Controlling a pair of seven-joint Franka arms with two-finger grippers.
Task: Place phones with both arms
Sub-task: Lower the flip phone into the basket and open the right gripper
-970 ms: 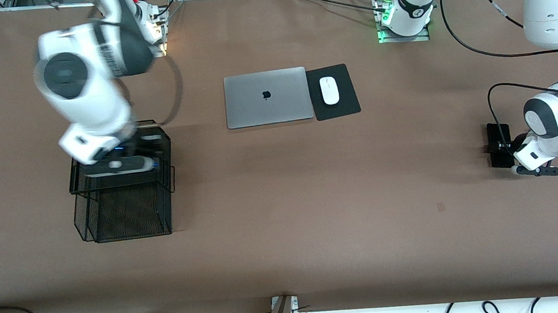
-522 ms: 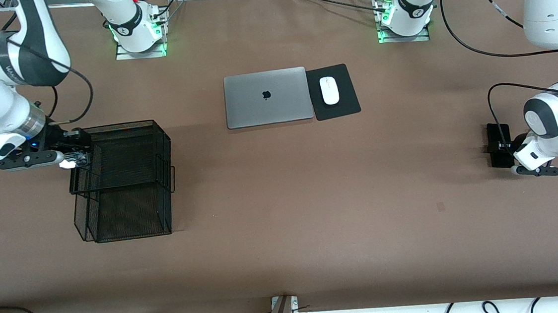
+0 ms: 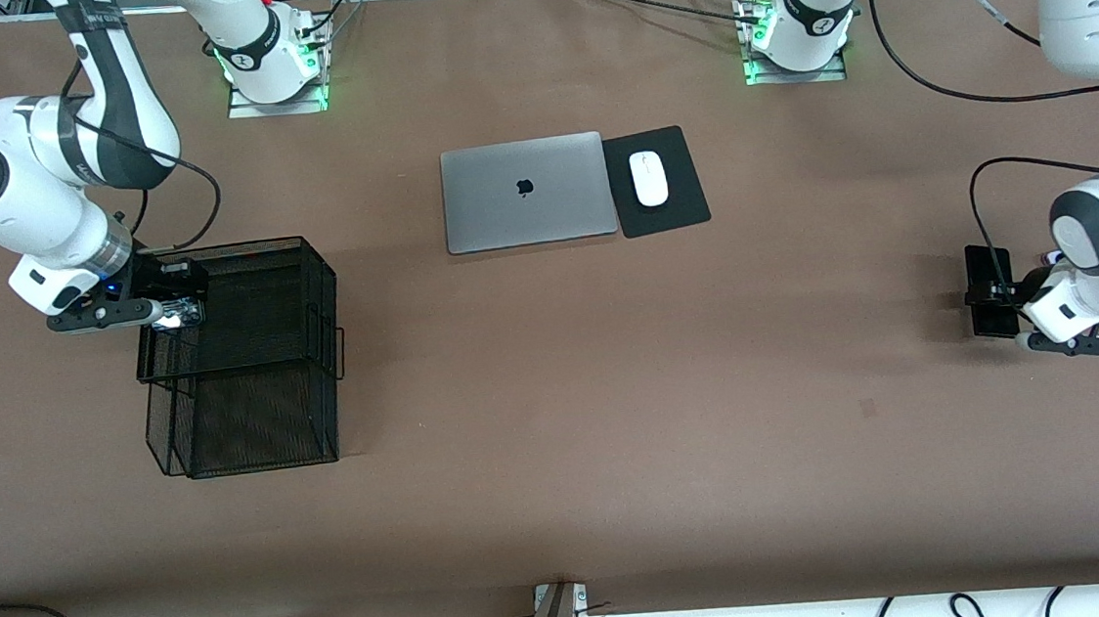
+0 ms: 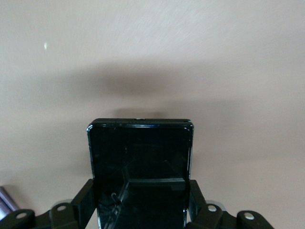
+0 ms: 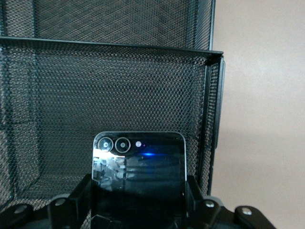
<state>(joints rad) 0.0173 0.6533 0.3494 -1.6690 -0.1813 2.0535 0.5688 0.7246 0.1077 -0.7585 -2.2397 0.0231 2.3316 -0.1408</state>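
The right gripper has slid in from the outer edge of the black mesh basket and now sits over its upper tier, at the right arm's end of the table. A second ago that arm was a blur sweeping above the basket; now it is sharp and lower. Its fingers are clamped on the folded phone with two lenses: glossy face, pale rim, two round black lenses and a small dot in a row along its top edge, a blue glint across the glass. Mesh wall fills the left and middle of the right wrist view around it, with bare table down the right side.

Over at the left arm's end, the left gripper has shifted a touch nearer the front camera, and the dark phone has come with it. The fingers pinch that phone by its two sides. It looks squarish, black, mirror-shiny, with rounded corners, held just above the brown table, its shadow beneath.

The grey laptop and white mouse lie mid-table, unmoved.
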